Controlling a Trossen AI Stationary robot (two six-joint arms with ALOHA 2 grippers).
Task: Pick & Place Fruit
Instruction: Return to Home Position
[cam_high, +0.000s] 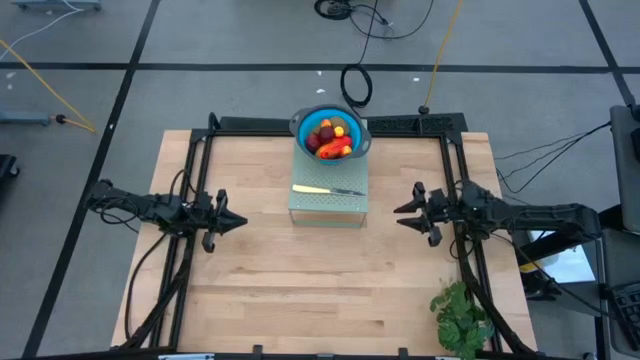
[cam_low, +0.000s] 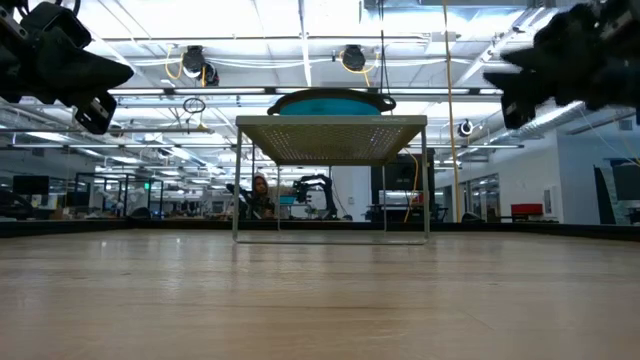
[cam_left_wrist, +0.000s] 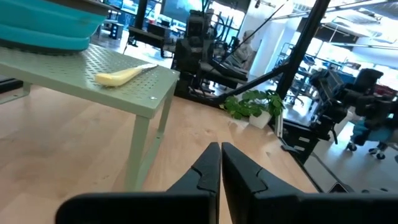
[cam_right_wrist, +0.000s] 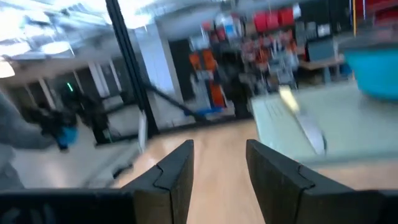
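Note:
The fruit (cam_high: 332, 138), red, orange and yellow pieces, lies heaped in a blue colander (cam_high: 303, 122) standing on the far part of a pale green perforated stand (cam_high: 329, 205) at the table's far middle. My left gripper (cam_high: 240, 222) hovers left of the stand above the table, fingers shut (cam_left_wrist: 220, 163). My right gripper (cam_high: 401, 213) hovers right of the stand, fingers open (cam_right_wrist: 219, 163). Neither touches anything. The low view shows only the colander's blue rim (cam_low: 331, 101) on the stand; the fruit is hidden there.
A slim knife with a pale yellow handle (cam_high: 327, 189) lies on the stand's near part, also seen as the knife (cam_left_wrist: 122, 75) in the left wrist view. A green leafy bunch (cam_high: 460, 318) sits at the table's near right corner. Bare wood (cam_high: 320, 290) spreads between the arms.

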